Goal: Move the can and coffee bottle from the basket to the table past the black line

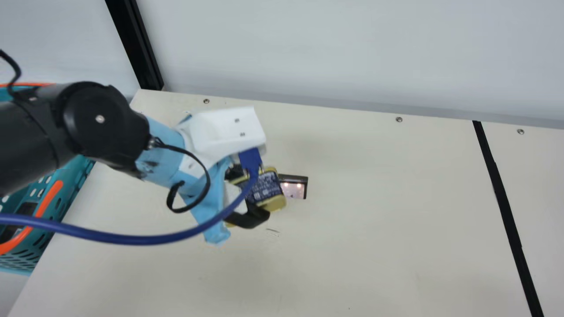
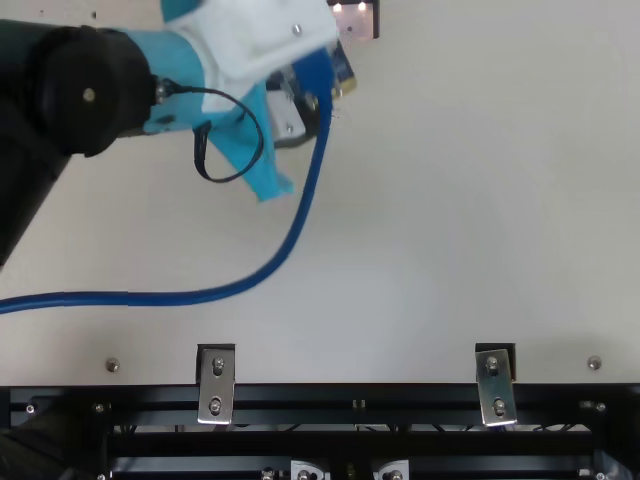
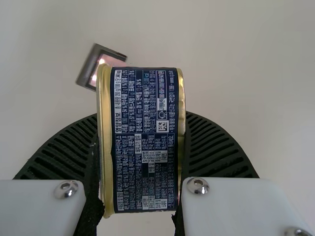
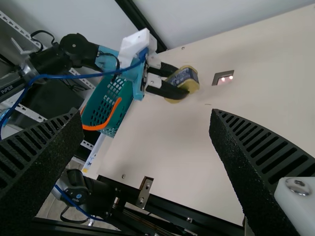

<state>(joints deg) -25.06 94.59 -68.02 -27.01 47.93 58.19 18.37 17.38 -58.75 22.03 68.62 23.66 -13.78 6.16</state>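
My left gripper (image 1: pixel 257 200) is at the main view's centre-left, shut on the can (image 1: pixel 268 190), a gold can with a dark blue label, held above the table. In the left wrist view the can (image 3: pixel 145 142) stands between the ribbed fingers of my left gripper (image 3: pixel 140 162). The right wrist view shows my right gripper (image 4: pixel 147 132) open, nothing between its fingers, and the can (image 4: pixel 184 81) farther off. The black line (image 1: pixel 506 207) runs down the main view's right side. The teal basket (image 1: pixel 75 176) is at the left, partly behind the arm.
A small dark-framed rectangle (image 1: pixel 294 186) with a pinkish face lies on the table (image 1: pixel 374 220) just beyond the can. A blue cable (image 1: pixel 132 239) hangs from the left arm over the table. Metal brackets (image 2: pixel 216 385) sit along the table's front edge.
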